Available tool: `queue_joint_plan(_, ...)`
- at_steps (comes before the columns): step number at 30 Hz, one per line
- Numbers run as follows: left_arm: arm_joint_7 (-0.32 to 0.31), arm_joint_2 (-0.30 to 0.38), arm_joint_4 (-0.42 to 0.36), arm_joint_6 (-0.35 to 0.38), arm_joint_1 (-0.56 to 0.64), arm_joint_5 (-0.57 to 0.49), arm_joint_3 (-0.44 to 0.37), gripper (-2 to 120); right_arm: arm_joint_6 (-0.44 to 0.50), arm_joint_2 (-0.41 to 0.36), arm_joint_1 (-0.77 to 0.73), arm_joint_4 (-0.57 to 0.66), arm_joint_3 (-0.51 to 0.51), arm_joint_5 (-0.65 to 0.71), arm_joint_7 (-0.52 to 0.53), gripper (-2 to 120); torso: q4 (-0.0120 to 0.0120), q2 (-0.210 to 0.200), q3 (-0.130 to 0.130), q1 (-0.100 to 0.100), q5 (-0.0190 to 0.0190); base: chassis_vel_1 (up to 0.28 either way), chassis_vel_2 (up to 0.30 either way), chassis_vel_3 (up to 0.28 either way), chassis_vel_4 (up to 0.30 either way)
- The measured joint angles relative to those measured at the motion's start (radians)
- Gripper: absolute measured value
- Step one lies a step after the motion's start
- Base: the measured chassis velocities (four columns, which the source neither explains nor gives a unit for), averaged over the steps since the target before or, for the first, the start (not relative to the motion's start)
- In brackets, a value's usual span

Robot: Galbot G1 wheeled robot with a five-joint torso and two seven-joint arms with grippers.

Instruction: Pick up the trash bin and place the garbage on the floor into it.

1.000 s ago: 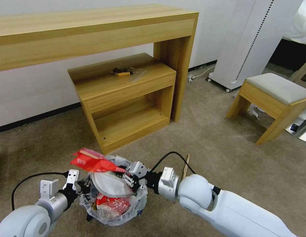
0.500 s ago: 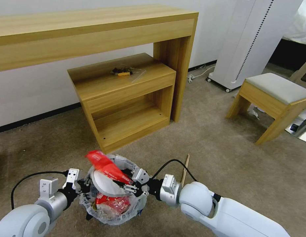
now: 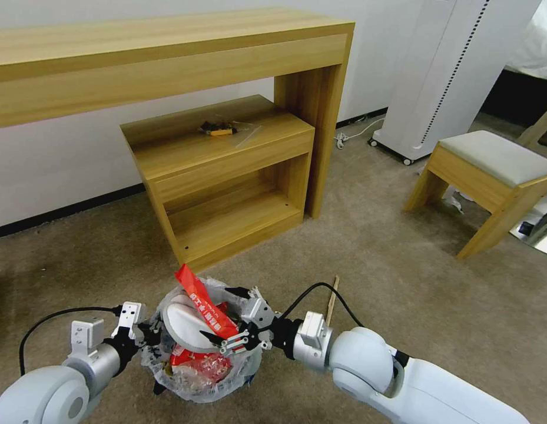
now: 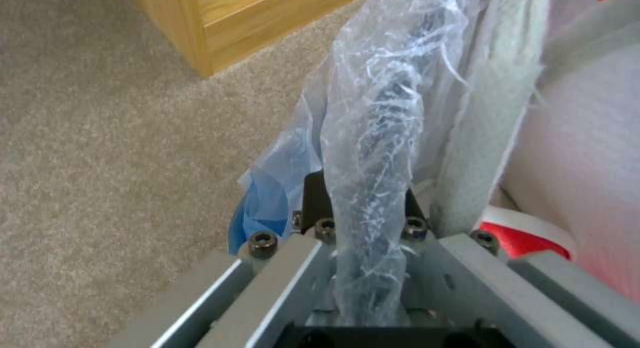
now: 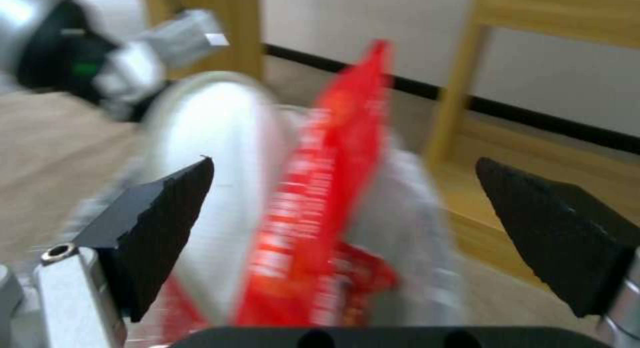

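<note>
The trash bin (image 3: 198,386), lined with a crinkly plastic bag, sits low in front of me on the beige floor (image 3: 403,282). My left gripper (image 3: 141,331) is shut on its bag-covered rim (image 4: 373,178); the bin's blue band (image 4: 257,220) shows beside the fingers. A red wrapper (image 3: 204,305) stands tilted in the bin against a white slipper (image 3: 185,325), above more red litter. My right gripper (image 3: 224,316) hangs open at the bin's right rim. Its black fingertips (image 5: 160,218) are spread either side of the wrapper (image 5: 333,188) without touching it. A wooden stick (image 3: 331,299) lies on the floor to the right.
A low wooden shelf unit (image 3: 226,176) stands just behind the bin under a long desk (image 3: 167,53), with a small black-and-yellow tool (image 3: 219,128) on top. A padded stool (image 3: 491,171) and a tall white appliance (image 3: 444,76) stand at right. Open carpet lies between them.
My right gripper held the red wrapper over the bin, let go and opened, drawing back slightly. The wrapper now stands inside the bin. The left gripper has not moved.
</note>
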Motion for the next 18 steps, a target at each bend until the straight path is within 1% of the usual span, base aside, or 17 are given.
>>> queue_joint_plan(3, 0.006, -0.003, -0.001, 0.0, 0.003, 0.002, -0.005, 0, -0.002, -0.007, -0.04, 0.007, 0.079, 0.001, 0.049, 100, -0.0001, 0.0, 0.0, 0.0, 0.0, 0.0, 0.0, 0.0, 0.0)
queue_joint_plan(4, 0.006, -0.003, -0.001, 0.0, 0.003, 0.002, -0.005, 0, -0.002, -0.007, -0.04, 0.007, 0.079, 0.001, 0.049, 100, -0.0001, 0.0, 0.0, 0.0, 0.0, 0.0, 0.0, 0.0, 0.0)
queue_joint_plan(6, 0.011, -0.004, -0.002, 0.0, 0.003, 0.003, -0.008, 0, -0.003, -0.014, -0.067, 0.012, 0.146, 0.018, 0.085, 100, 0.0, 0.0, 0.0, 0.0, 0.0, 0.0, 0.0, 0.0, 0.0)
queue_joint_plan(7, 0.012, -0.004, -0.002, 0.0, 0.003, 0.003, -0.009, 0, -0.005, -0.015, -0.077, 0.011, 0.178, 0.025, 0.091, 100, 0.0, 0.0, 0.0, 0.0, 0.0001, 0.0, 0.0, 0.0, 0.0)
queue_joint_plan(8, 0.012, -0.004, -0.002, 0.0, 0.003, 0.003, -0.009, 0, -0.005, -0.015, -0.077, 0.011, 0.178, 0.025, 0.091, 100, 0.0, 0.0, 0.0, 0.0, 0.0001, 0.0, 0.0, 0.0, 0.0)
queue_joint_plan(10, 0.015, -0.004, 0.0, 0.0, 0.001, 0.003, -0.013, 0, -0.009, -0.011, -0.105, -0.021, 0.273, 0.042, 0.099, 100, 0.0, 0.0, 0.0, 0.0, 0.0001, 0.0, 0.0, 0.0, 0.0)
queue_joint_plan(11, 0.015, -0.004, 0.0, 0.0, 0.001, 0.003, -0.013, 0, -0.009, -0.011, -0.105, -0.021, 0.273, 0.042, 0.099, 100, 0.0, 0.0, 0.0, 0.0, 0.0001, 0.0, 0.0, 0.0, 0.0)
queue_joint_plan(14, 0.025, -0.004, -0.001, 0.0, 0.005, 0.003, -0.02, 0, -0.009, 0.009, -0.144, -0.132, 0.384, 0.066, 0.103, 100, 0.0001, 0.0, 0.0, 0.0, 0.0001, 0.0, 0.0, 0.0, 0.0)
queue_joint_plan(15, 0.025, -0.004, -0.001, 0.0, 0.005, 0.003, -0.02, 0, -0.009, 0.009, -0.144, -0.132, 0.384, 0.066, 0.103, 100, 0.0001, 0.0, 0.0, 0.0, 0.0001, 0.0, 0.0, 0.0, 0.0)
queue_joint_plan(17, 0.031, -0.003, -0.004, 0.0, 0.011, 0.005, -0.024, 0, -0.022, 0.018, -0.172, -0.21, 0.446, 0.103, 0.104, 100, 0.0, 0.0, 0.0, 0.0, 0.0002, 0.0, 0.0, 0.0, 0.0)
queue_joint_plan(18, 0.031, -0.003, -0.004, 0.0, 0.011, 0.005, -0.024, 0, -0.022, 0.018, -0.172, -0.21, 0.446, 0.103, 0.104, 100, 0.0, 0.0, 0.0, 0.0, 0.0002, 0.0, 0.0, 0.0, 0.0)
